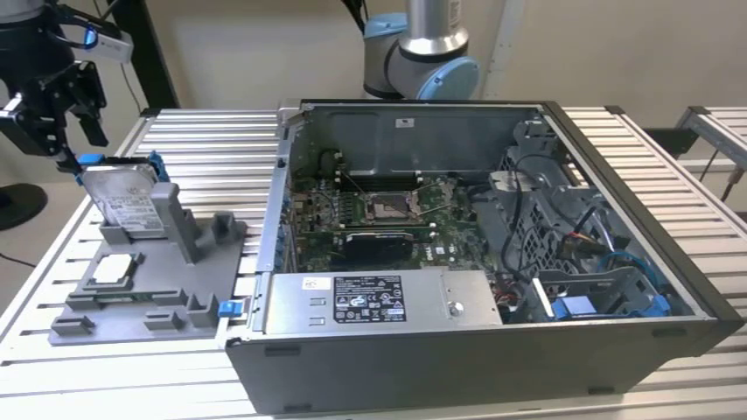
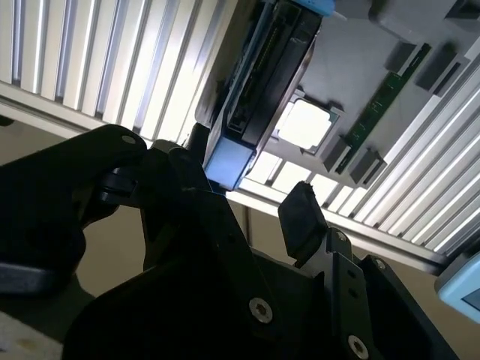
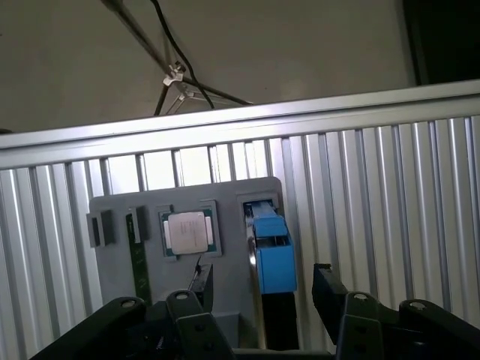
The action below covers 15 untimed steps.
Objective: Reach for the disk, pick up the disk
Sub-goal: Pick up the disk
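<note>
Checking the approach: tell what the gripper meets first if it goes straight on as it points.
The gripper most likely meets the disk: its blue edge sits between the open jaws in both wrist views, depth unclear.

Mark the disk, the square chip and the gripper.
disk [image 1: 122,206]: exterior view, on its white label.
chip [image 3: 187,232]: first wrist view, middle of its metal top.
gripper [image 3: 263,274]: first wrist view, midway between its open fingertips, either side of the disk.

The disk [image 1: 124,203], a silver-grey hard drive (white label, blue bracket around its edges), stands on edge in a grey holder [image 1: 175,293] at the exterior view's left.
</note>
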Available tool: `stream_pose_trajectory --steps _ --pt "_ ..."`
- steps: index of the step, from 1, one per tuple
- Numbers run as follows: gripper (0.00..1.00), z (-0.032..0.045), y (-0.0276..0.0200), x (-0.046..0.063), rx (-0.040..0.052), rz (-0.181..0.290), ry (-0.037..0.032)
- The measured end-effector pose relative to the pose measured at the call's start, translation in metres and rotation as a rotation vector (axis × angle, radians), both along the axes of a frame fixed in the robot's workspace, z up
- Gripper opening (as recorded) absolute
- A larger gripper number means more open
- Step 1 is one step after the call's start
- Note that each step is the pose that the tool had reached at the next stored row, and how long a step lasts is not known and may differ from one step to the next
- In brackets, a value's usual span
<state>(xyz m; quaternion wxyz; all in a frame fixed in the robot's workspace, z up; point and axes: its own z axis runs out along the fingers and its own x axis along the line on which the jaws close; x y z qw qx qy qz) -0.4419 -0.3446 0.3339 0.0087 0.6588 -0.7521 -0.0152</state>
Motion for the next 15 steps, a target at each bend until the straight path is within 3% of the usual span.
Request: stream_pose_trajectory --steps 15 --pt "1.0 -0.0037 0.0 0.0 0.0 0.001 0.0"
